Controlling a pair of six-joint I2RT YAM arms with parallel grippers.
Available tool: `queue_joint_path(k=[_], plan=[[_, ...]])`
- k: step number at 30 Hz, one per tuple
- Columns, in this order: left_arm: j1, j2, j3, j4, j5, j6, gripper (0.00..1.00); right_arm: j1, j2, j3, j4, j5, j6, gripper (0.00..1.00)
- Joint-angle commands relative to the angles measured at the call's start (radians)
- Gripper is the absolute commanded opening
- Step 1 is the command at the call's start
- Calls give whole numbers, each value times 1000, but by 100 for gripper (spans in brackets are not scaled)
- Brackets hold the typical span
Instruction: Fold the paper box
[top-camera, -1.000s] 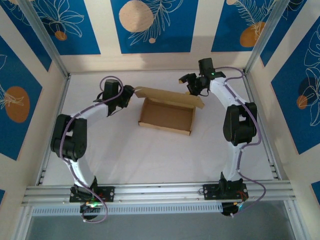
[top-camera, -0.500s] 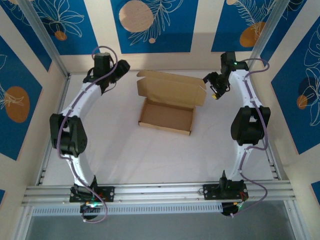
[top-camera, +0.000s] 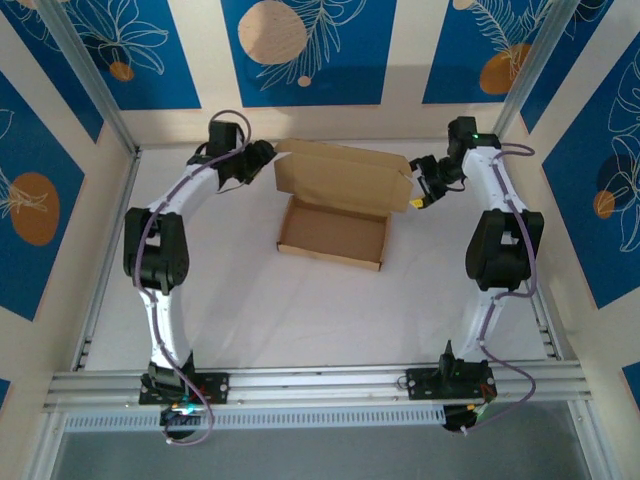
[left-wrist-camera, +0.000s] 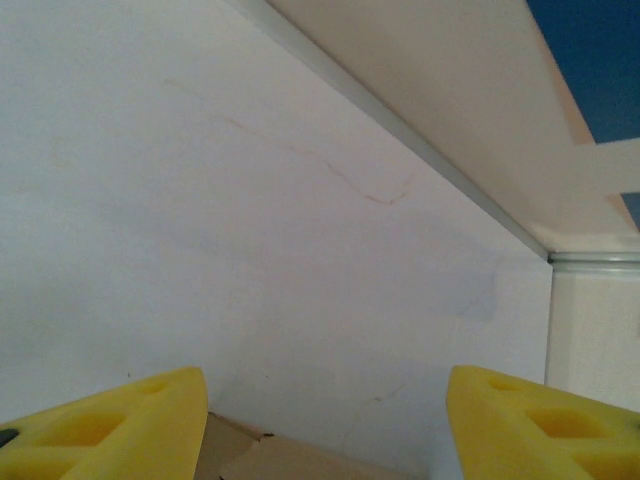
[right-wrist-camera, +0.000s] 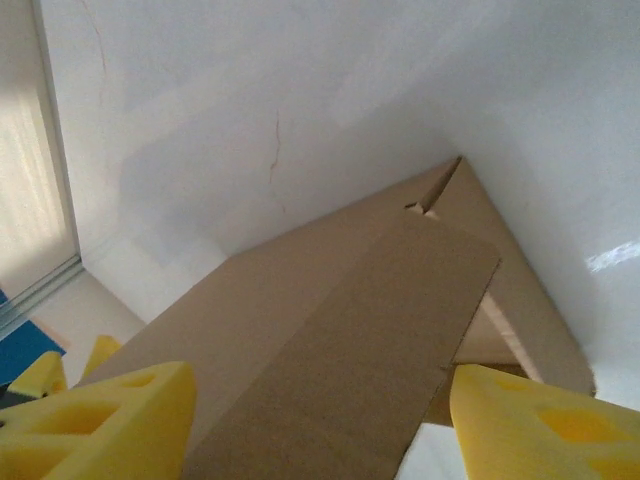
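Observation:
The paper box (top-camera: 335, 232) is brown cardboard, a shallow open tray mid-table with its lid (top-camera: 345, 180) standing up along the far side. My left gripper (top-camera: 262, 158) is at the lid's left end. In the left wrist view this gripper (left-wrist-camera: 325, 425) is open, and a cardboard edge (left-wrist-camera: 290, 462) shows low between its yellow fingertips (left-wrist-camera: 110, 425). My right gripper (top-camera: 420, 192) is at the lid's right end. In the right wrist view that gripper (right-wrist-camera: 320, 420) is open, and the lid's side flap (right-wrist-camera: 380, 330) lies between its fingers without being pinched.
The white table (top-camera: 300, 320) stretches in front of the box. The cream back wall (left-wrist-camera: 450, 80) rises close behind the lid. Aluminium frame rails (top-camera: 105, 300) run along both sides, and a crossbar (top-camera: 320, 385) runs along the near edge by the arm bases.
The lid has tipped farther back from the tray. The left gripper moved slightly toward the back and the right one outward; both are now at the lid's two ends.

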Motion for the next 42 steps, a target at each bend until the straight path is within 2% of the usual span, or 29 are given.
queue_joint_path(k=[1, 7, 14, 22, 25, 32, 38, 40, 42], plan=[[-11, -29, -54, 62, 50, -53, 63, 36, -26, -22, 30, -88, 57, 67], [-30, -47, -98, 117, 77, -83, 62, 62, -65, -88, 80, -117, 82, 64], [-58, -96, -182, 204, 102, -135, 61, 93, -131, -229, 224, -152, 148, 63], [-66, -168, -294, 275, 104, -172, 60, 119, -153, -232, 241, -121, 172, 60], [-67, -176, -323, 295, 108, -175, 60, 117, -139, -171, 161, -67, 94, 59], [-62, -201, -385, 305, 68, -154, 59, 107, -82, -13, -61, 95, -268, 64], [-65, -190, -400, 349, 69, -179, 57, 123, -35, 55, -182, 187, -382, 73], [-65, -195, -401, 352, 67, -179, 57, 125, -43, 61, -193, 225, -391, 75], [-65, -203, -407, 363, 68, -181, 57, 114, -68, 40, -166, 208, -381, 74]])
